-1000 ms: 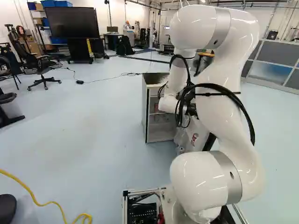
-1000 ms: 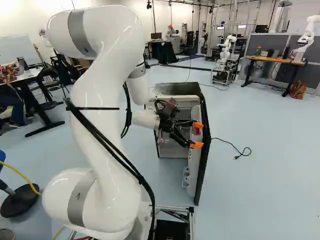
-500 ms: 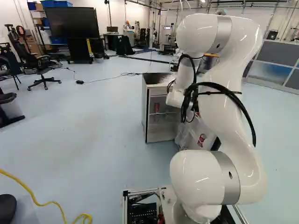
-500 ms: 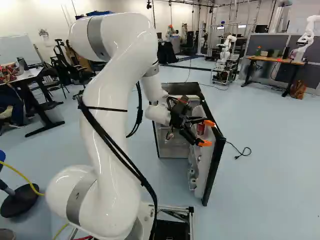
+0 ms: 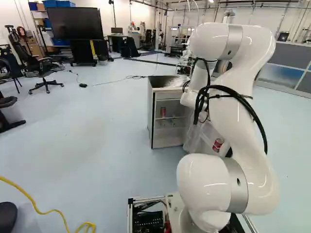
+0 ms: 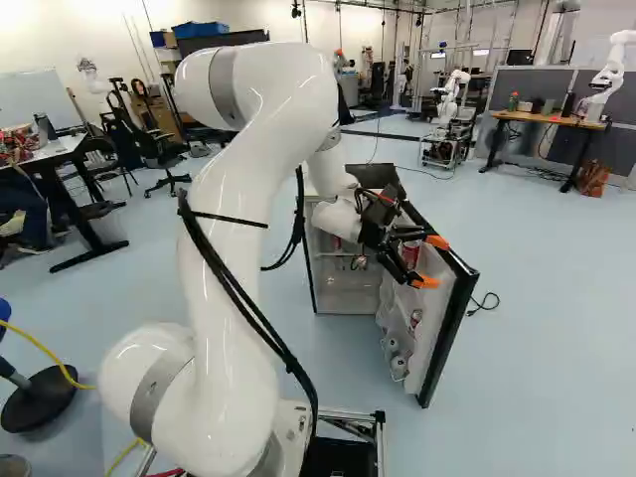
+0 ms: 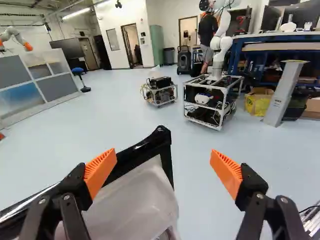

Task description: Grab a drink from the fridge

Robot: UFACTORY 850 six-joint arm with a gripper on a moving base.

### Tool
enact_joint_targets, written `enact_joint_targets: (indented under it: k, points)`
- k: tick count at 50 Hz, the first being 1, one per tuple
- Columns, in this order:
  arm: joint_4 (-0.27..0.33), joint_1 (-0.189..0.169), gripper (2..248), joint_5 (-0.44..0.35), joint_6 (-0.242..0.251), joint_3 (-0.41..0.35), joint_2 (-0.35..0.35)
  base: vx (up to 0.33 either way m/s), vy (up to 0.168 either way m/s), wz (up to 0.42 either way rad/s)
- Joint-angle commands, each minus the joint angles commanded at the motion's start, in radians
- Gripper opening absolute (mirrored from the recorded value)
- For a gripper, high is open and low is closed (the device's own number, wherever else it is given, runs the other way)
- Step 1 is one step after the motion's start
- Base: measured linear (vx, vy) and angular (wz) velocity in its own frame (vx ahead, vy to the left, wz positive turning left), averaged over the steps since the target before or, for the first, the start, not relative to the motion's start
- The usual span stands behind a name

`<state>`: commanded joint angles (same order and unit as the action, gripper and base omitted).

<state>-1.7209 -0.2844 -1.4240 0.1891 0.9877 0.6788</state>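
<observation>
Extending a white arm (image 6: 238,219) to an open fridge (image 5: 150,116). Reaching to the upper part of the fridge door (image 6: 429,343) with a black gripper (image 6: 431,262). Standing wide at the fingers, gripping nothing, with orange pads (image 7: 100,172) well apart. Having the door's top corner (image 7: 161,137) between the fingers in the wrist view; contact, cannot tell. Storing a red can (image 5: 163,112) on an inner shelf, an upper door can (image 6: 409,255) near the fingers, and a lower door can (image 6: 415,320) beneath that. Facing another robot (image 7: 220,47) on a framed cart (image 7: 220,117), well beyond the door.
</observation>
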Motion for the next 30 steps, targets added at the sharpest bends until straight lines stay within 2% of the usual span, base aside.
enact_joint_targets:
  k: [7,14,30]
  points:
    - [0.000,-0.002,247,0.000,0.000,0.001,0.000,0.000,0.000,0.000]
    - [0.011,0.010,247,0.000,0.000,-0.030,-0.015,0.000,0.000,0.000]
    - [0.155,0.060,247,-0.012,0.000,-0.147,-0.072,0.000,0.000,0.000]
